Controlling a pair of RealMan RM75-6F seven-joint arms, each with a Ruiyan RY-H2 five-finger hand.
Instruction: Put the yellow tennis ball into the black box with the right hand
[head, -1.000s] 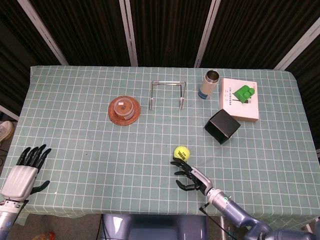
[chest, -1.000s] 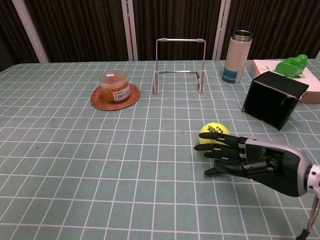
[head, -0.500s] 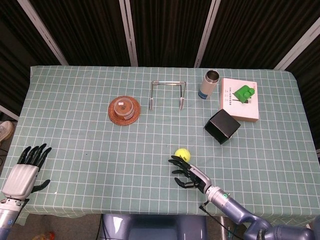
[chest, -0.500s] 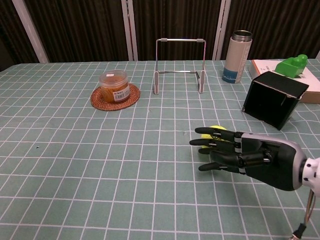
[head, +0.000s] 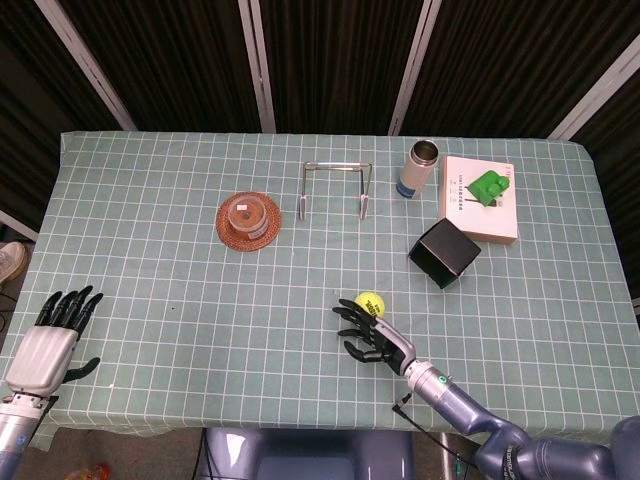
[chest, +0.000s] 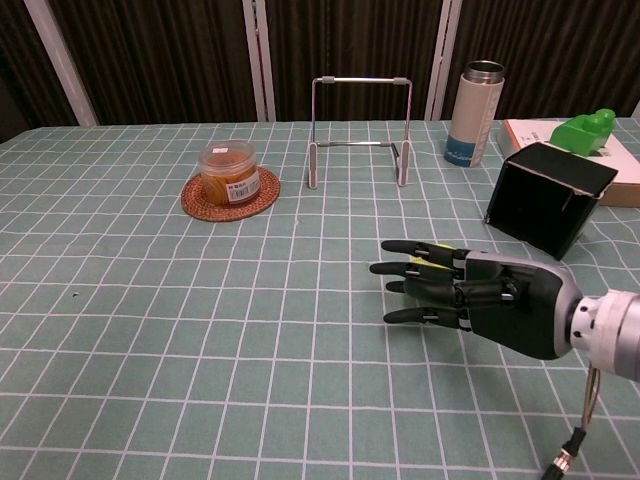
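One worktop (head: 150, 200), checked green cloth. Black box (head: 444, 252), right of centre, tilted. Right hand (head: 370, 334), near front edge, fingers spread, holding nothing, just beside yellow tennis ball (head: 371, 303). Left hand (head: 48, 345), front-left corner, fingers apart, empty.

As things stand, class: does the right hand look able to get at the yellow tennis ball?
Probably yes. The right hand sits right beside the yellow tennis ball, fingers spread, with nothing between them. Actual contact cannot be told.

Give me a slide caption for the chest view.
Right hand open, reaching over the yellow tennis ball, black box beyond.
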